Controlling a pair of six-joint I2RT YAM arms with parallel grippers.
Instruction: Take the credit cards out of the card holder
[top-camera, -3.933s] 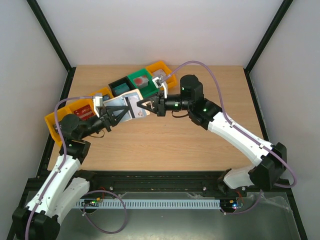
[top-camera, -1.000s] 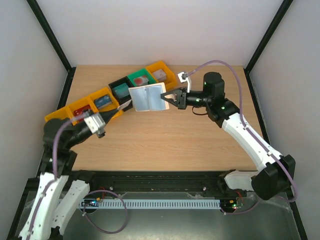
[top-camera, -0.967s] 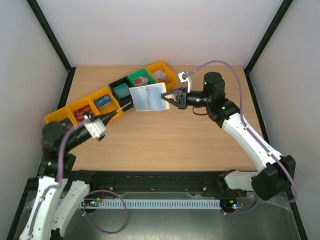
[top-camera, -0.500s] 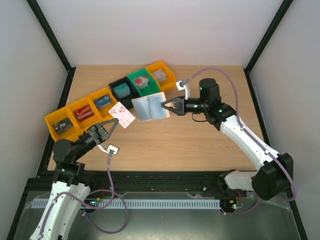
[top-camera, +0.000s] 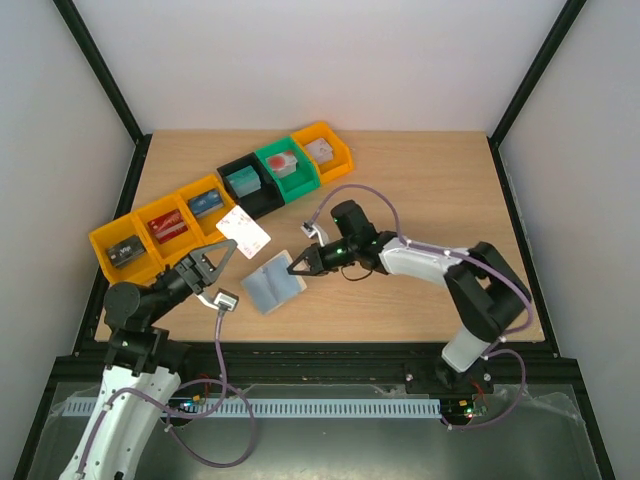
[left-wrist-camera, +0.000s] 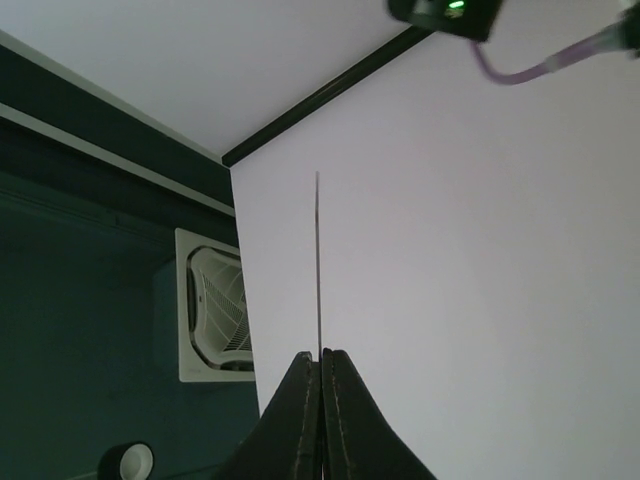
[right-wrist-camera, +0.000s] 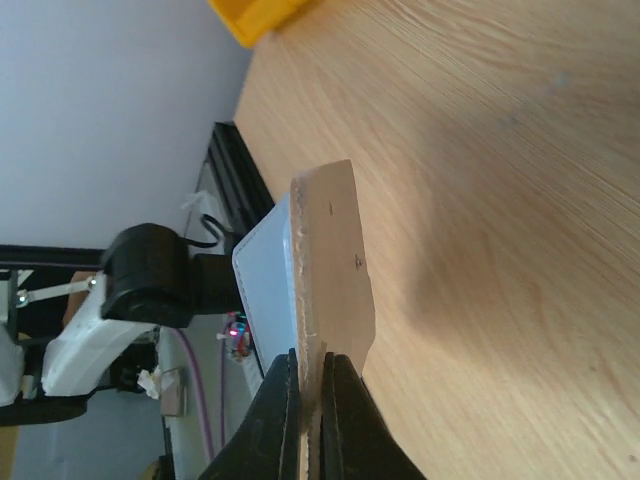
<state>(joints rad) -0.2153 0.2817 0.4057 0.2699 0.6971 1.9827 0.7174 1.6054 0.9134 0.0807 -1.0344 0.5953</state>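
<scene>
Pinches one credit card (top-camera: 245, 228) by its edge in the closed left gripper (top-camera: 232, 244), raised just beyond its tips and showing as a hairline edge-on from the wrist: thin, light, stiff and slick, so probably best gripped flat across both faces. Clamps the card holder (top-camera: 272, 284) by its rim in the closed right gripper (top-camera: 296, 265), spread open low over the desk (top-camera: 420, 200) just past the tips; soft and apt to flop, and cannot tell whether more cards sit in its light blue pockets. Has the row of coloured bins (top-camera: 222, 195) close by the left gripper as seen from above, seemingly out of the way.
</scene>
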